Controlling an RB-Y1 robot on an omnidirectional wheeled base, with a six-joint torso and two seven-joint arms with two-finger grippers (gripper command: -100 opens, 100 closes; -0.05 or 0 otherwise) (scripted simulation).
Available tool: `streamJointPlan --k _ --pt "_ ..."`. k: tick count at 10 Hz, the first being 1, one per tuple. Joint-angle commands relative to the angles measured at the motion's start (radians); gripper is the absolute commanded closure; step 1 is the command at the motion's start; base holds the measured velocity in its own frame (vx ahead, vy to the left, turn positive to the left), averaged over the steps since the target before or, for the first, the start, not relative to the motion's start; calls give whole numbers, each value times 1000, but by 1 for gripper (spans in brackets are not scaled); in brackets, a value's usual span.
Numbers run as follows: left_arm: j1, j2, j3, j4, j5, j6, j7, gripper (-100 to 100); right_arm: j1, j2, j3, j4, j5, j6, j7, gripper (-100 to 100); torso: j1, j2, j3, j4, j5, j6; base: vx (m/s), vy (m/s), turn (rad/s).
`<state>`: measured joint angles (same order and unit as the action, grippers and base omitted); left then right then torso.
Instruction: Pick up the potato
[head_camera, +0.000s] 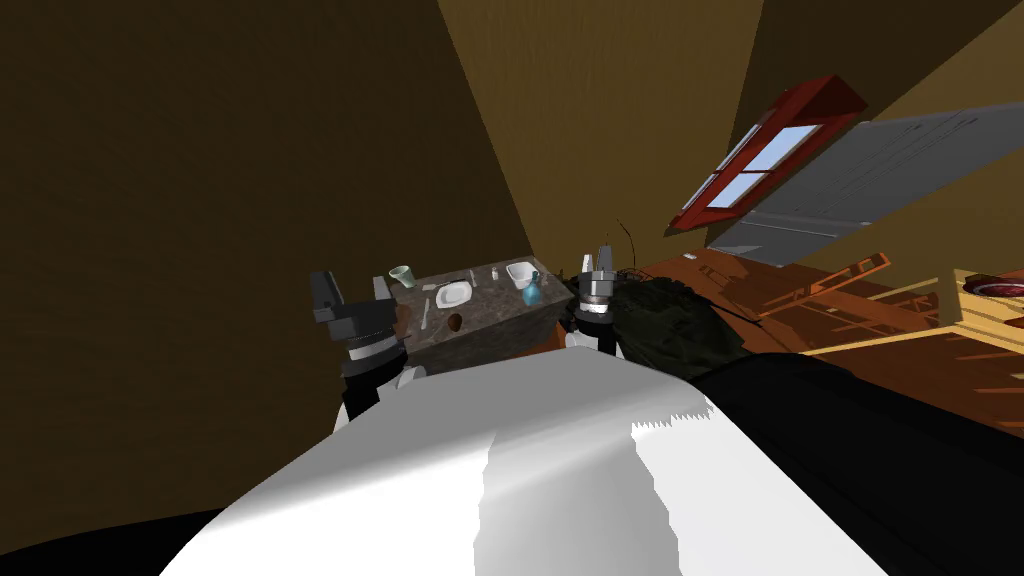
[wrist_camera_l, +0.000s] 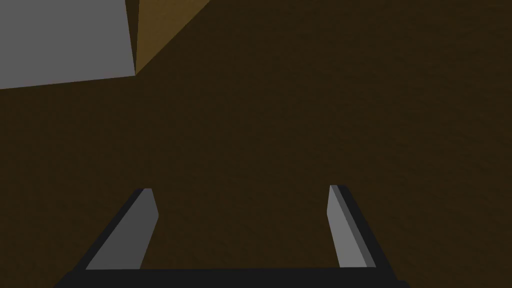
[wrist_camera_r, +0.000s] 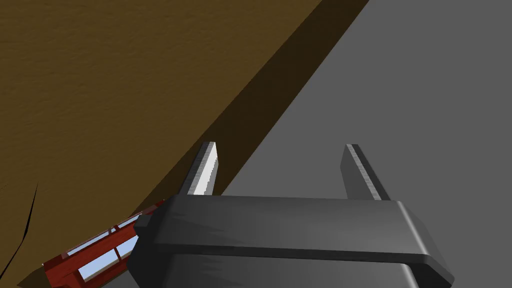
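Potato (head_camera: 455, 322) on the table (head_camera: 500, 322), both grippers spread and empty.
You find the brown potato lying on the dark mottled table, just on your side of a white plate (head_camera: 453, 294). Your left gripper (wrist_camera_l: 242, 196) is at the table's left end with its fingers wide apart. Your right gripper (wrist_camera_r: 281, 146) is at the right end, fingers parted too, holding nothing.

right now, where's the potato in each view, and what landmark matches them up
head view: potato on the dark table, just on my side of the white plate.
left wrist view: not in it; the left gripper, open, faces a brown wall.
right wrist view: not in it; the right gripper, open, faces the grey ceiling.
shared landmark: the red window frame, in the head view and by the right gripper's body.
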<state>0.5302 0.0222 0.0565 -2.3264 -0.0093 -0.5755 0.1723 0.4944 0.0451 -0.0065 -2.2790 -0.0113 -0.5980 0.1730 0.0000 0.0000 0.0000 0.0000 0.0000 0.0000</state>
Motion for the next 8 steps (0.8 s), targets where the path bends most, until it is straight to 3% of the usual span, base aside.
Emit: streamJointPlan --k 1,3,6,7,8 --pt "6 41 -23 12 23 -3 8 -100 0 0 0 0 0 0 0 0 0 0 0 0 0 0 -35 -30 -123" --pt "14 92 -58 29 58 -8 19 -100 0 0 0 0 0 0 0 0 -3 4 2 1 -1 0 -74 -58 -141" --pt "31 185 -133 65 132 -16 41 -100 0 0 0 0 0 0 0 0 -5 7 4 2 -1 0 -110 -86 -182" --pt "31 194 -133 65 132 -16 41 -100 0 0 0 0 0 0 0 0 -6 8 5 2 -1 0 -78 -67 -64" --pt "38 233 -164 80 162 -19 50 -100 0 0 0 0 0 0 0 0 -4 6 4 2 -1 0 -74 -54 -128"
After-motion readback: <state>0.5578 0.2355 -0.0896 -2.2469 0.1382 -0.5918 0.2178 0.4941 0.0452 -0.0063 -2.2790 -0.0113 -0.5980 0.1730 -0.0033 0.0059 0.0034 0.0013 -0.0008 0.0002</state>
